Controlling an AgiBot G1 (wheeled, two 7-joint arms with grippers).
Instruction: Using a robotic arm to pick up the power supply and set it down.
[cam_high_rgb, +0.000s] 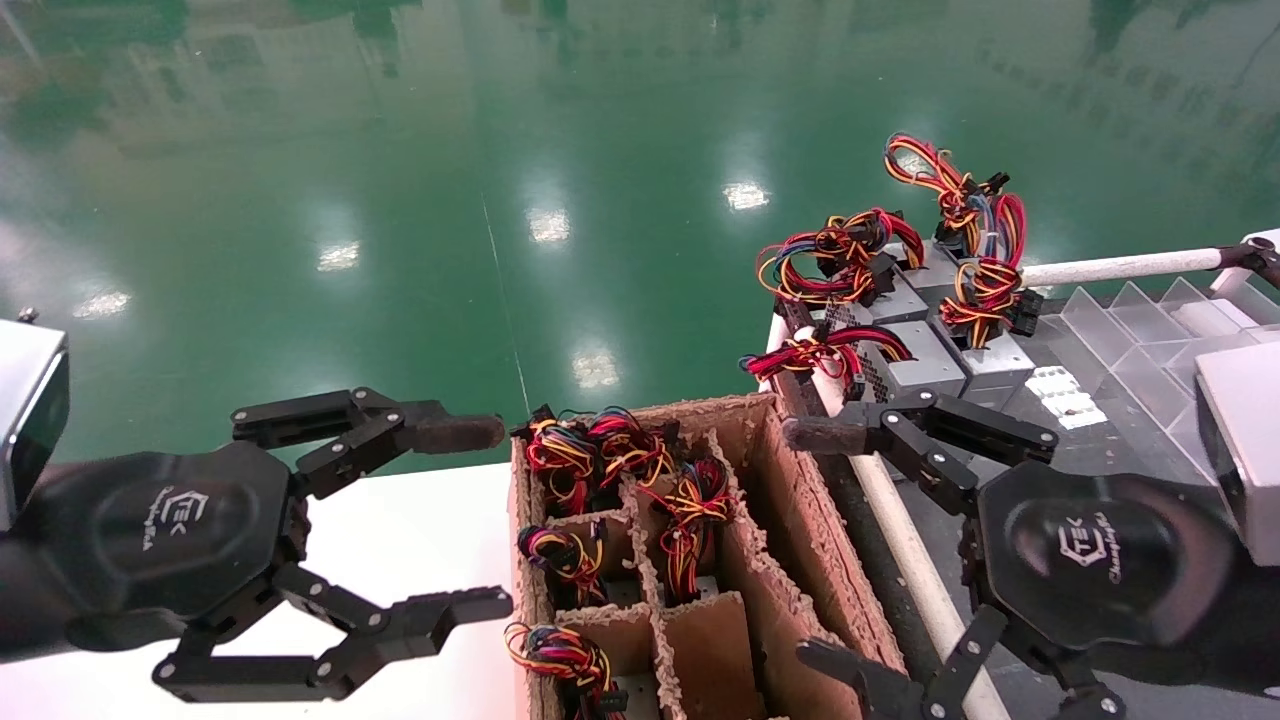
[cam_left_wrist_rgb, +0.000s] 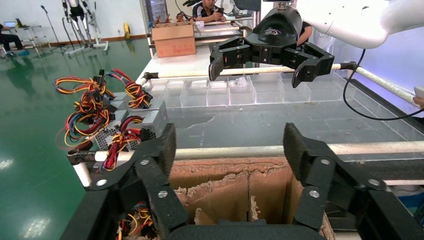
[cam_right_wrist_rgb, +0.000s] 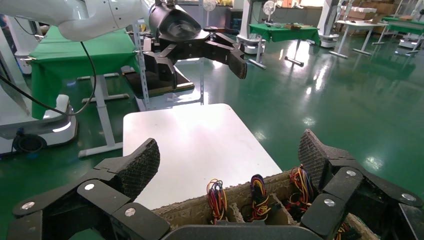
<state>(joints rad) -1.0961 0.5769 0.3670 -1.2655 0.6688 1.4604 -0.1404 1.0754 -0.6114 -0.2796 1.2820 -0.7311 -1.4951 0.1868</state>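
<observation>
The left gripper (cam_high_rgb: 480, 520) hovered with its fingers spread wide over the white table (cam_high_rgb: 400, 540), just left of the brown cardboard box (cam_high_rgb: 790, 520), whose divided cells held bundles of red, yellow and black wire (cam_high_rgb: 690, 510). Right of the box the right gripper (cam_high_rgb: 830, 545) hung likewise agape and empty, above the white rail (cam_high_rgb: 900, 530). Beyond it, a cluster of small grey metal power supplies (cam_high_rgb: 925, 360), one perforated face showing, lay on the dark tray with looped coloured wires and black plugs, well apart from both grippers. Each hexagonal palm bore a logo, seemingly "TEK".
</observation>
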